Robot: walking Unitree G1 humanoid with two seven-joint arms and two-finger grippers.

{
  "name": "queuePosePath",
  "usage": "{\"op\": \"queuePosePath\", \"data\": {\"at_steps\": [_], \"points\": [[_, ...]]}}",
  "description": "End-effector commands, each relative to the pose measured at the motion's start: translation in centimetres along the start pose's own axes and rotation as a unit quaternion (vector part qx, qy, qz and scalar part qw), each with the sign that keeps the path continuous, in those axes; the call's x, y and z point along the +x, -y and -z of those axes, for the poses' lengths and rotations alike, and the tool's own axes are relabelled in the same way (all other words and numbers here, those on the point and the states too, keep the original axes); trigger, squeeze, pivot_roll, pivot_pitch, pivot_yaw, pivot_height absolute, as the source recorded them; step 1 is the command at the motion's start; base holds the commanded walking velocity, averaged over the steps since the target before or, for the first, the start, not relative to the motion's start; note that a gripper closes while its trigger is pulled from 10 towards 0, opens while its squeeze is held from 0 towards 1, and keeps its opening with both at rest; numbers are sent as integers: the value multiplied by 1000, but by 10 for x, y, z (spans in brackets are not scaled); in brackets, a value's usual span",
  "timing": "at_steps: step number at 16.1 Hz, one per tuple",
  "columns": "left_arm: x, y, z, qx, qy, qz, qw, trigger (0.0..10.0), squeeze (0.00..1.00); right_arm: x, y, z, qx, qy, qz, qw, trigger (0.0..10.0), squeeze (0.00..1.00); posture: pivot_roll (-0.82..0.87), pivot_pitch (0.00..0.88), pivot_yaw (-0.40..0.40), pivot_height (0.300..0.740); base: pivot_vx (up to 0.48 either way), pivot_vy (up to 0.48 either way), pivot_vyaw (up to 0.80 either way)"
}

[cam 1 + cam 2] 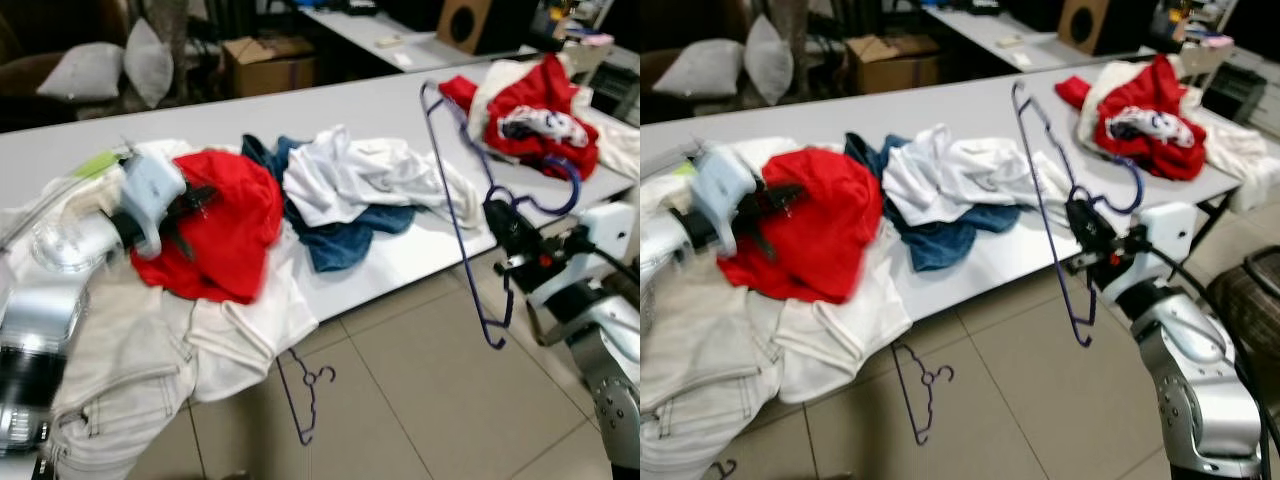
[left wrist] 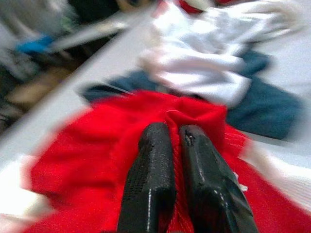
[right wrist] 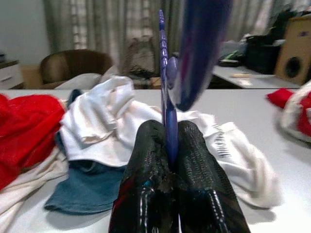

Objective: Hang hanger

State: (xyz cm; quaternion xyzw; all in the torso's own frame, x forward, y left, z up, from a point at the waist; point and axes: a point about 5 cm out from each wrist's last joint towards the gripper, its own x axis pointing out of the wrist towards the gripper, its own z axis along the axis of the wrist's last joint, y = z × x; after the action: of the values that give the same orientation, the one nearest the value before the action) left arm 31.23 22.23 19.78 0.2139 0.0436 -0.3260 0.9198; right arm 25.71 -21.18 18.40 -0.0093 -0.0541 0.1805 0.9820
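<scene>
The right pincer (image 1: 1087,232) is clamped tight on the thin purple wire hanger (image 1: 1048,200), its two black fingers (image 3: 150,179) pressed together on the wire near the neck, so the hanger stands almost upright in the air past the counter's near edge, toward its right end; the hook curls just above the pincer and the frame reaches up over the counter and down toward the floor. The left pincer (image 1: 190,205) is pinched into the crumpled red cloth garment (image 1: 225,225) near the counter's left end, fingers (image 2: 150,184) nearly closed with red cloth caught between them. Between the two, along the near edge of the long pale grey counter (image 1: 330,110), lie a rumpled white shirt (image 1: 350,175) over a blue denim piece (image 1: 345,240); a red-and-white heap of clothes (image 1: 530,115) sits at the far right corner. A second purple wire hanger (image 1: 305,395) lies on the tiled floor (image 1: 420,400) below the near edge. By my judgement the step in hand is joining garment to hanger: next the red garment's opening has to be brought to the hanger's shoulder and threaded on, with the hanger held steady.
</scene>
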Motion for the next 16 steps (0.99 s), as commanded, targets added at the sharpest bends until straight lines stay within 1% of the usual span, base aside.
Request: {"op": "queuePosePath", "data": {"at_steps": [1, 2, 3, 4, 5, 6, 7, 8, 9, 10, 11, 12, 13, 14, 15, 16], "points": [[4, 19, -23, -28, 46, 71, 996, 10000, 0, -1, -1, 0, -5, -9, -8, 1000, 10000, 0, -55, 0, -41, 740, 0, 0, 0], [13, 33, -36, -56, 84, 94, 990, 10000, 184, 1, -1, 0, -2, -10, -8, 1000, 10000, 0, -52, 0, -45, 740, 0, 0, 0], [27, 46, -42, -76, 98, 97, 988, 10000, 1000, 3, 1, 0, -2, -12, 3, 1000, 10000, 0, -52, 0, -45, 740, 0, 0, 0], [36, 54, -44, -79, 96, 104, 987, 10000, 1000, 4, 5, 1, -4, -16, 19, 1000, 10000, 0, -56, 0, -44, 740, 0, 0, 0], [52, 70, -48, -77, 94, 118, 986, 10000, 1000, 4, 10, 1, -6, -15, 39, 999, 10000, 0, -62, 0, -41, 740, 0, 0, 0], [61, 80, -54, -81, 101, 127, 983, 10000, 1000, 4, 14, 0, -5, -13, 48, 999, 10000, 0, -66, 0, -38, 740, 0, 0, 0], [63, 89, -71, -88, 136, 151, 975, 10000, 1000, 0, 18, -1, -7, -19, 57, 998, 10000, 0, -76, 0, -27, 740, 0, 0, 0], [62, 88, -76, -85, 146, 154, 974, 10000, 1000, -4, 22, 1, -11, -31, 64, 997, 10000, 0, -81, 0, -24, 740, 0, 0, 0], [60, 86, -74, -71, 136, 156, 976, 10000, 1000, -7, 24, 3, -13, -43, 65, 997, 10000, 0, -81, 0, -24, 740, 0, 0, 0], [57, 82, -62, -25, 94, 155, 983, 10000, 992, -13, 29, 8, -32, -70, 65, 995, 10000, 0, -85, 0, -25, 740, 0, 0, 0], [56, 77, -54, -4, 69, 146, 987, 10000, 298, -16, 32, 9, -36, -79, 69, 994, 10000, 0, -87, 0, -27, 740, 0, 0, 0], [52, 64, -44, -8, 45, 111, 993, 10000, 0, -21, 38, 10, -43, -90, 73, 992, 10000, 0, -87, 0, -28, 740, 0, 0, 0], [47, 38, -35, -31, 21, 35, 999, 10000, 0, -26, 43, 10, -40, -102, 69, 992, 10000, 0, -88, 0, -32, 740, 0, 0, 0], [45, 28, -29, -33, 5, 1, 999, 10000, 0, -28, 43, 12, -38, -112, 61, 991, 10000, 0, -88, 0, -32, 740, 0, 0, 0], [40, 14, -20, -28, -23, -47, 998, 10000, 0, -31, 42, 15, -41, -131, 39, 990, 10000, 0, -88, 0, -35, 740, 0, 0, 0], [37, 7, -14, -32, -38, -71, 996, 10000, 0, -34, 40, 17, -39, -144, 23, 989, 10000, 0, -90, 0, -38, 740, 0, 0, 0]]}}
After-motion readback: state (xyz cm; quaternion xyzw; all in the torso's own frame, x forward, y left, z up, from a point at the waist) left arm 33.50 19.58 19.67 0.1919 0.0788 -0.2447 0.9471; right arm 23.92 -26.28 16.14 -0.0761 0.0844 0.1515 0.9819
